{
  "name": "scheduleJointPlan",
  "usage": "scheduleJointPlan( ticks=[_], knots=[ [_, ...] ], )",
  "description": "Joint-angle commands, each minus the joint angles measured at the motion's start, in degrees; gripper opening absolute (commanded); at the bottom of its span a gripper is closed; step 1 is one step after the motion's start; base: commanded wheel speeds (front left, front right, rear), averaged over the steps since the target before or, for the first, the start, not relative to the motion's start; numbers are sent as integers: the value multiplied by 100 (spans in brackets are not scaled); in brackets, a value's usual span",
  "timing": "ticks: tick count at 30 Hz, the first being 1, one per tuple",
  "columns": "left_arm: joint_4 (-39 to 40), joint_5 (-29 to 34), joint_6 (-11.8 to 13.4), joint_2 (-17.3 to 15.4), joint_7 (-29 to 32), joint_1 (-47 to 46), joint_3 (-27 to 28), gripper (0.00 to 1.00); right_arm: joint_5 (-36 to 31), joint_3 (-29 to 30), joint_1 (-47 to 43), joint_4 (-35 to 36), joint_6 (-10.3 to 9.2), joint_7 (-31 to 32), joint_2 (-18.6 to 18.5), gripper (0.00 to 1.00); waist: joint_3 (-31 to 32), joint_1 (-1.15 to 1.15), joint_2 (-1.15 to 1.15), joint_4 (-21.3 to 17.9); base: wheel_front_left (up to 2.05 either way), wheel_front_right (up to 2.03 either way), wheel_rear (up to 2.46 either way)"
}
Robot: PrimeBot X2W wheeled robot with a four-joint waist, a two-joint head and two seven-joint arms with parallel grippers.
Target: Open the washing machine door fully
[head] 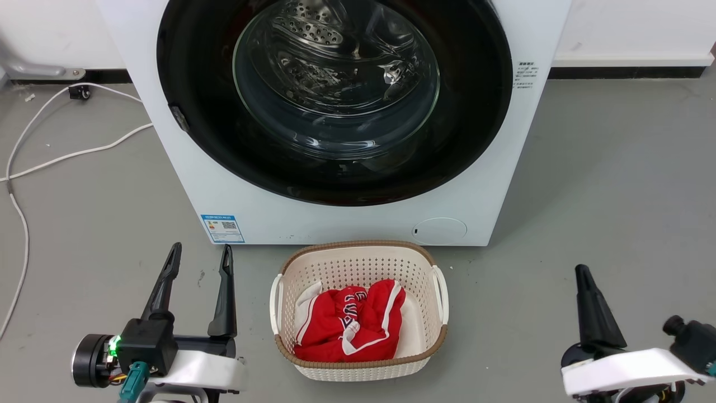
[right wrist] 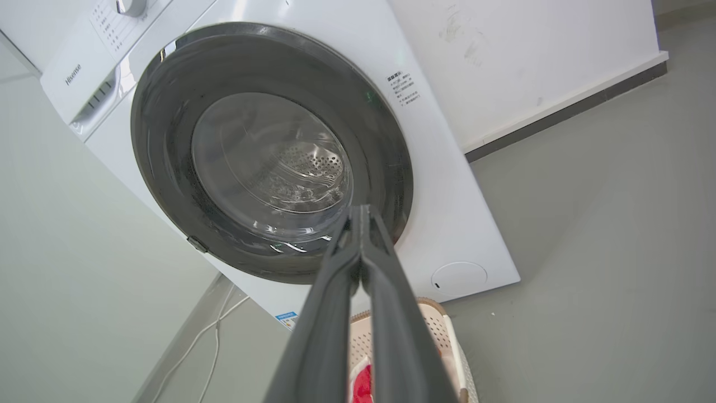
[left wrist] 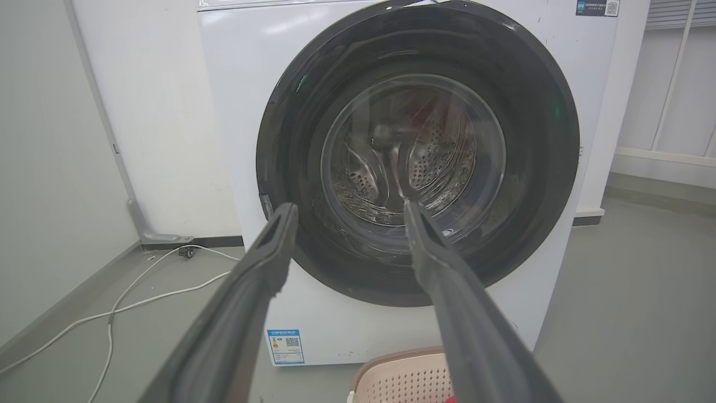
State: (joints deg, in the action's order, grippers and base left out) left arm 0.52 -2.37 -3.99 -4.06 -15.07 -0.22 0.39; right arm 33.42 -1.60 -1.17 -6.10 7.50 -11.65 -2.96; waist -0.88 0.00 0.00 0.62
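A: Where did you have the washing machine door [head: 470, 112] at that moment?

B: Shut! It lay flat against the front of the white washing machine [head: 347, 224], dead ahead of you in the head view. Through its glass bowl [head: 335, 84] you could see the perforated steel drum [head: 313, 31].

A: And your grippers?

B: Your left gripper [head: 202, 248] sat low on the left above the grey floor [head: 615, 196]. Its fingers were spread wide apart with nothing between them. Its wrist camera looked between them at the door's black ring [left wrist: 531, 140], and you were well short of it, with no contact.

A: The right one?

B: Your right gripper [head: 583, 273] was low on the right. Its wrist view showed that gripper [right wrist: 362, 211] with its fingers pressed together on nothing. It pointed toward the lower part of the door but was apart from it.

A: Anything on the door's rim?

B: A small grey tab [head: 179, 117] sat on its left edge, on your left gripper's side.

A: What lay in front?

B: A cream laundry basket [head: 425, 263] stood on the floor just before the machine, between your two grippers. A red garment [head: 347, 324] with white trim was heaped inside. On the machine's front you had a blue label sticker [head: 222, 228] low on the left and a round flap [head: 439, 230] low on the right. A white cable [head: 84, 151] trailed over the floor to the machine's left.
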Motion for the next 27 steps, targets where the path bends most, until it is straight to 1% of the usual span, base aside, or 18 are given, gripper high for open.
scheduleJointPlan(
  ticks=[1,6,8,11,15,18,22,23,24,27],
  knots=[
    [10,-28,-15,21,-14,66,12,100,374,30,142,-73,-2,-68,16,0,-7,0,0,2,0,0,0],
    [55,-62,-5,48,-14,42,39,100,2014,21,405,-278,-2,-196,16,0,-93,0,0,-14,0,0,0],
    [71,-69,0,53,-14,-13,49,100,2778,-1,605,-351,-2,-230,16,0,-156,0,0,-19,0,0,0],
    [88,-72,-15,67,-14,-119,47,100,3617,148,971,-495,-1,-261,11,0,-281,0,0,-4,0,0,0],
    [113,-103,-47,78,-14,-269,57,100,4029,514,1599,-672,-1,-287,11,0,-510,0,0,22,0,0,0],
    [163,-117,-51,84,-14,-405,78,100,4318,806,2148,-847,-1,-149,-18,0,-705,0,0,30,0,0,0],
    [208,-117,-80,94,-14,-598,84,100,4884,1136,3024,-1244,-1,303,-136,0,-994,0,0,53,0,0,0],
    [216,-115,-88,95,-14,-633,83,100,4956,1186,3238,-1377,-1,422,-219,0,-1054,0,0,60,0,0,0],
    [216,-115,-88,95,-14,-633,83,100,4956,1186,3238,-1377,-1,422,-219,0,-1054,0,0,60,0,0,0],
    [253,-112,-92,99,-14,-747,85,100,5200,1309,3903,-1798,-1,736,-411,0,-1239,0,0,69,0,0,0]
  ],
)
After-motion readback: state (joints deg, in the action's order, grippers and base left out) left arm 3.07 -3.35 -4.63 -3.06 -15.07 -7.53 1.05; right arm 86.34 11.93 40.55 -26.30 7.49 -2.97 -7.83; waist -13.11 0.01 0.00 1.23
